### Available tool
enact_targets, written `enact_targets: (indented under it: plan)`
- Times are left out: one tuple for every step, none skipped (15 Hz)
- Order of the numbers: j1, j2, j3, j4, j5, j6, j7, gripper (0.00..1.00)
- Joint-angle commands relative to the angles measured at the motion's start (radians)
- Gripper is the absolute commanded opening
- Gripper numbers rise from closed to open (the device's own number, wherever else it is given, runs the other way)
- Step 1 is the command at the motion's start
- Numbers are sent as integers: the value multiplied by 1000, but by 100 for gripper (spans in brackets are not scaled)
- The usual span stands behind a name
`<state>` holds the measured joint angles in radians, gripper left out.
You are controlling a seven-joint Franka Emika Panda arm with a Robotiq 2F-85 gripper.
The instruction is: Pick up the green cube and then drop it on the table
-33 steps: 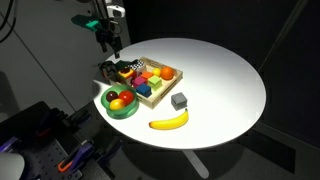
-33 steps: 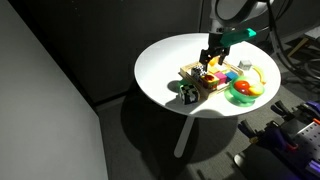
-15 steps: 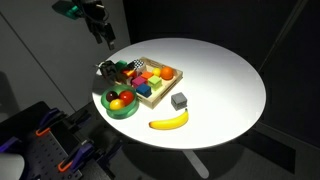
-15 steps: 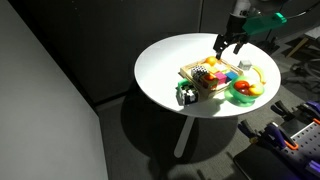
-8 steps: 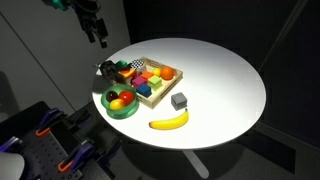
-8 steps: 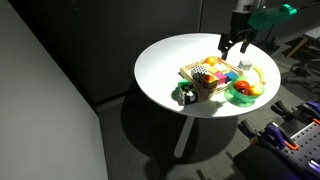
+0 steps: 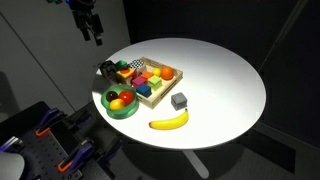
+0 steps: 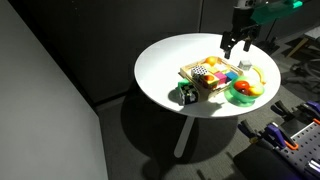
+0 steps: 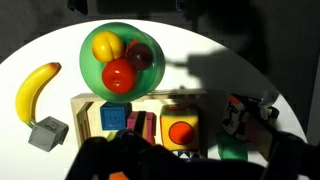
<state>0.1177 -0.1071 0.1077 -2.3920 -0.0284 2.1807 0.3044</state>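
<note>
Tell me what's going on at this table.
A robot arm's claw hangs open and empty, raised well above the side of the white table where the wooden tray sits. The coloured blocks lie in the tray and none is being held. A green bowl of fruit, a banana and a dark grey cube lie beside the tray.

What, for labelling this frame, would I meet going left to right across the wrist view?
banana → green bowl → yellow block → black-and-white patterned object
</note>
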Motion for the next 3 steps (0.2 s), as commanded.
enact_targets:
  plan:
    - [-8,0,8,1,1,-2,-1,100]
    - [-8,0,8,1,1,-2,-1,100]
    - [-8,0,8,1,1,-2,-1,100]
